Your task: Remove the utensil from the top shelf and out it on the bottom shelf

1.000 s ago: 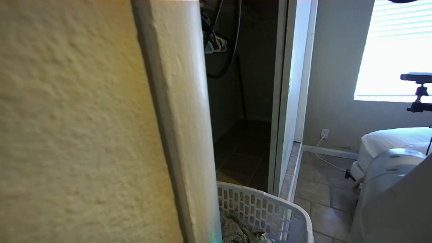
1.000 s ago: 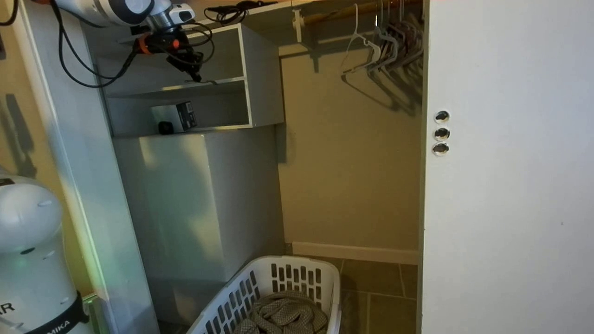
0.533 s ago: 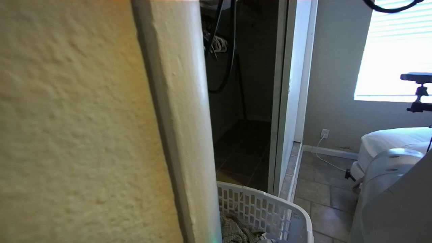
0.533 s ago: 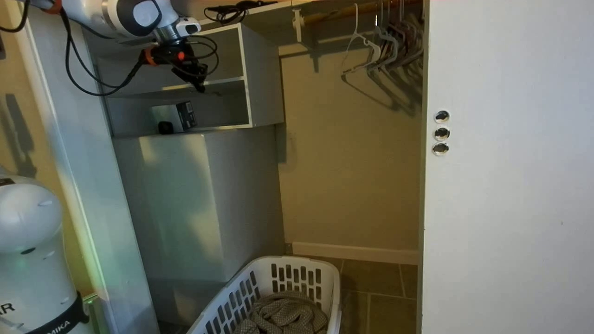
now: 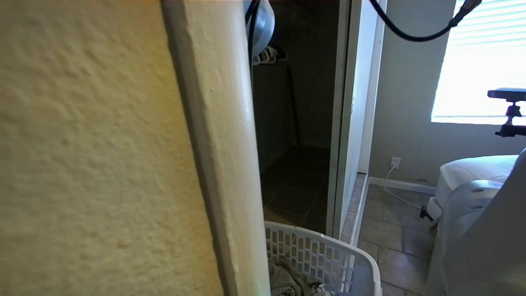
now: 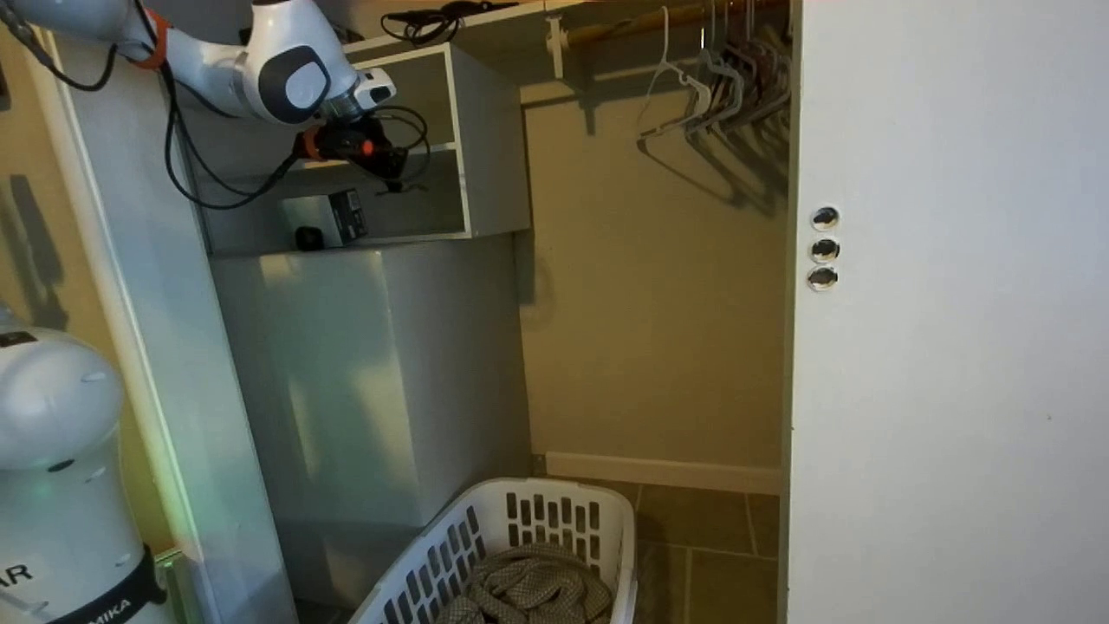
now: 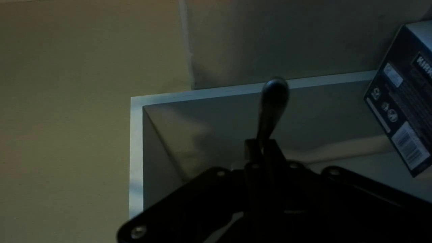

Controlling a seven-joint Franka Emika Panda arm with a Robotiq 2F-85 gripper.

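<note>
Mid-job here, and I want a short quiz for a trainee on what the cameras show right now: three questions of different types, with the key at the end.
1. Multiple choice. In the wrist view, the hand is:
a) wide open
b) shut on the utensil
c) shut with nothing in its grasp

2. True or false. In an exterior view, a box stands on the bottom shelf.

3. Fill in the blank. In both exterior views, grey-brown cloth lies in a white, slotted ____.

Key: 1. b; 2. true; 3. basket.
</note>
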